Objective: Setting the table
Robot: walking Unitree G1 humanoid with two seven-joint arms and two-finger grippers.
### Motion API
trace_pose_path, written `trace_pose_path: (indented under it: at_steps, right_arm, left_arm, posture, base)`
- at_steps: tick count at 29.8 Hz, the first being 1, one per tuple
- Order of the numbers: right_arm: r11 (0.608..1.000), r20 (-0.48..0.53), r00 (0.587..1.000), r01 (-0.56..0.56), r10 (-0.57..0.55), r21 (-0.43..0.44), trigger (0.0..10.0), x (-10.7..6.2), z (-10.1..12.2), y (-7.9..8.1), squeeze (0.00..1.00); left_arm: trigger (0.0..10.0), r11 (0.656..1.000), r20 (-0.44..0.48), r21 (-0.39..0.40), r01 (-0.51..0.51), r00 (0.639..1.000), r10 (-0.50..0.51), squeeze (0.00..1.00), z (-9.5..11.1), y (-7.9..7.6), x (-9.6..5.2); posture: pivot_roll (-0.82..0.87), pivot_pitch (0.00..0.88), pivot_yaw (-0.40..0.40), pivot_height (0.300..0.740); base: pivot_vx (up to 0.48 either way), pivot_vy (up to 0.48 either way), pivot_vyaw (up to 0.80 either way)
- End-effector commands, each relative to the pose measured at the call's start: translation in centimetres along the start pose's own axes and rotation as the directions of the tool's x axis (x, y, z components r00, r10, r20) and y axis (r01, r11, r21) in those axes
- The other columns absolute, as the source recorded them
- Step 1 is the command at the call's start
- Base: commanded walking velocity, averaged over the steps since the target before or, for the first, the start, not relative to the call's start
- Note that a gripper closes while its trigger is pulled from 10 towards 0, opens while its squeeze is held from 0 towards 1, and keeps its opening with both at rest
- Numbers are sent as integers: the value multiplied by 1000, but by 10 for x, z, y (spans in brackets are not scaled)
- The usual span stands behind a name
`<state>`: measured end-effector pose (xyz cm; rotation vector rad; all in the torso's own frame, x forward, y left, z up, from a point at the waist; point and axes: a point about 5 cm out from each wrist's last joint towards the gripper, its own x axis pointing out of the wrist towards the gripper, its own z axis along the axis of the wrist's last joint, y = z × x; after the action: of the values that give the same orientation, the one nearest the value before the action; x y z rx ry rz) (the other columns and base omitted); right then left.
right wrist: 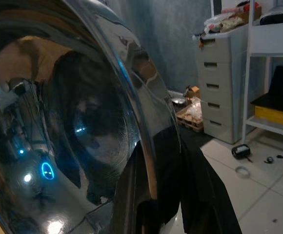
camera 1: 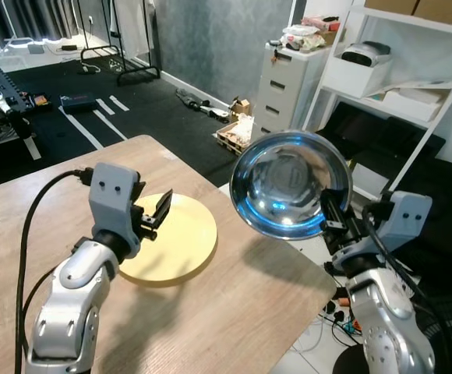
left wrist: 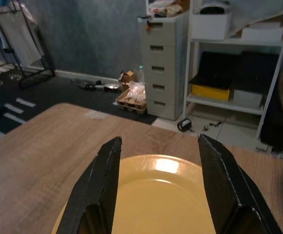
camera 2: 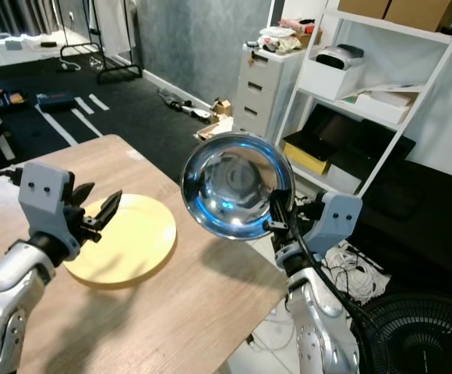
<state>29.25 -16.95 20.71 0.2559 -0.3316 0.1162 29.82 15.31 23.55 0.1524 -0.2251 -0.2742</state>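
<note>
A round yellow plate lies flat on the wooden table, near its right edge. My left gripper hovers open just above the plate's near-left part; its black fingers straddle the plate in the left wrist view. A shiny steel bowl is held up in the air past the table's right edge, tipped on its side with its hollow facing me. My right gripper is shut on the bowl's rim.
A white drawer unit and white shelving with boxes stand beyond the table's right side. Cables and a black fan lie on the floor at lower right. Dark floor with a clothes rack lies behind.
</note>
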Motion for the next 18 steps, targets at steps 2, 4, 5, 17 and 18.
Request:
trace_pose_path:
  at_steps: [2, 4, 5, 17, 18]
  right_arm:
    - [1000, 22, 1000, 15, -14, -17, 10000, -2, 3, 1, 0]
    - [1000, 22, 1000, 21, -20, -22, 10000, -2, 2, 1, 0]
    - [999, 22, 999, 31, -30, -21, 10000, -1, 1, 1, 0]
    - [998, 8, 998, 61, -61, -34, 10000, 4, -2, 1, 0]
    - [997, 7, 998, 61, -61, -35, 10000, 4, -2, 1, 0]
  left_arm:
    - [10000, 1000, -22, 4, -22, 1000, 22, 0, -3, -3, 5]
    - [10000, 998, -31, -24, -54, 998, 53, 0, -3, -3, 8]
    - [10000, 995, -30, -56, -84, 996, 82, 0, -3, -3, 13]
    - [10000, 987, 8, -102, -124, 992, 125, 0, 5, -6, 26]
    - [10000, 987, 9, -101, -128, 991, 130, 0, 6, -6, 27]
  posture:
    - [135, 85, 50, 740]
    - [134, 84, 50, 740]
    - [128, 82, 50, 740]
    - [131, 77, 50, 740]
    - [132, 77, 49, 740]
  base:
    - [0, 0, 0]
    - [0, 0, 0]
    - [0, 0, 0]
    - [0, 0, 0]
    - [0, 0, 0]
